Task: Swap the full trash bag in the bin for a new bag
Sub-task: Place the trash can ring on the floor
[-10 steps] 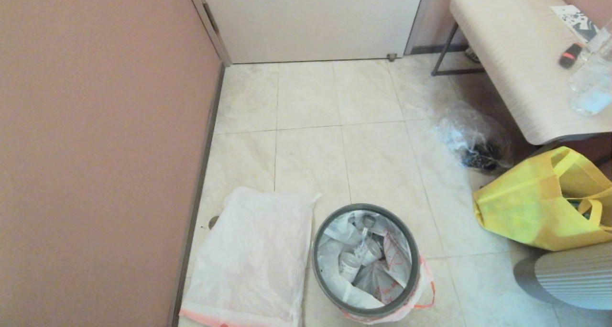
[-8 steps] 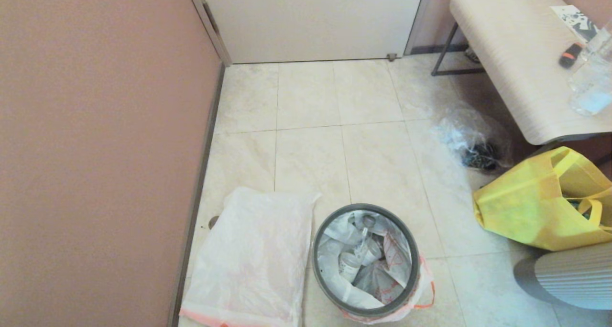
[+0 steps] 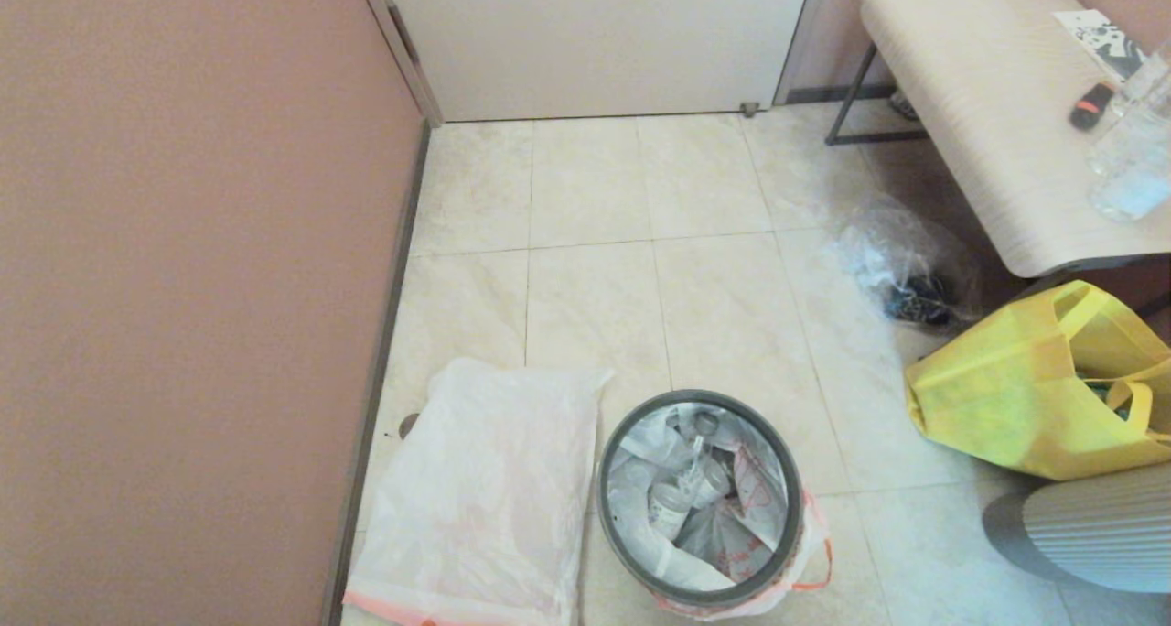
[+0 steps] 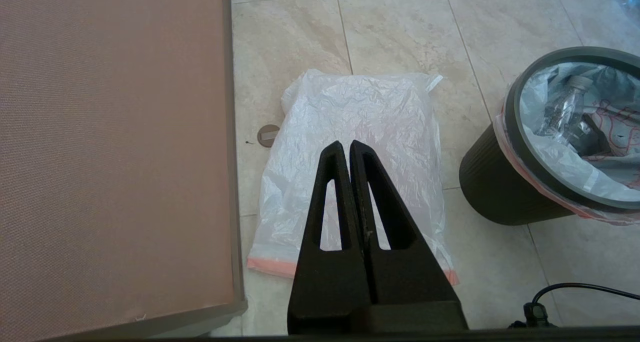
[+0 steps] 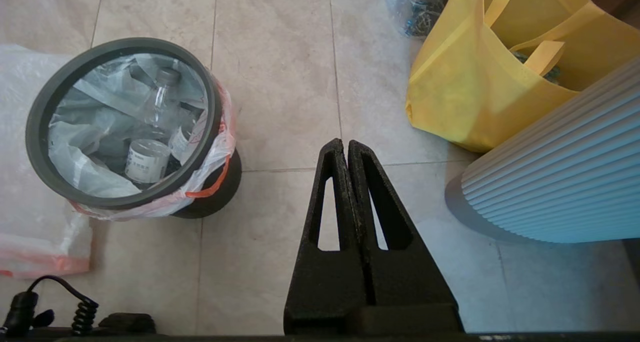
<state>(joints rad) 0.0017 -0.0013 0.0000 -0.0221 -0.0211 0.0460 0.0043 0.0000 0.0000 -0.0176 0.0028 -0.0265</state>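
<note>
Two grippers are on record, both with fingers pressed together and holding nothing: the left gripper hangs above the new bag, and the right gripper hangs above bare floor tile between the bin and the yellow tote. Neither gripper appears in the head view; each is seen only by its own wrist camera. One bin stands on the floor, black-walled with a grey ring at its rim. It contains one full trash bag, its mouth folded over the rim under the ring and an orange-red loop handle hanging outside; inside the bag the right wrist view shows two clear bottles among crumpled plastic. One new bag lies flat on the tile just beside the bin, between bin and wall, its pink band nearest the robot. On the bin's other side lies one yellow tote, with one grey ribbed object next to it. Beyond the tote, one clear bag with dark contents lies by the table, seen whole only from the head.
</note>
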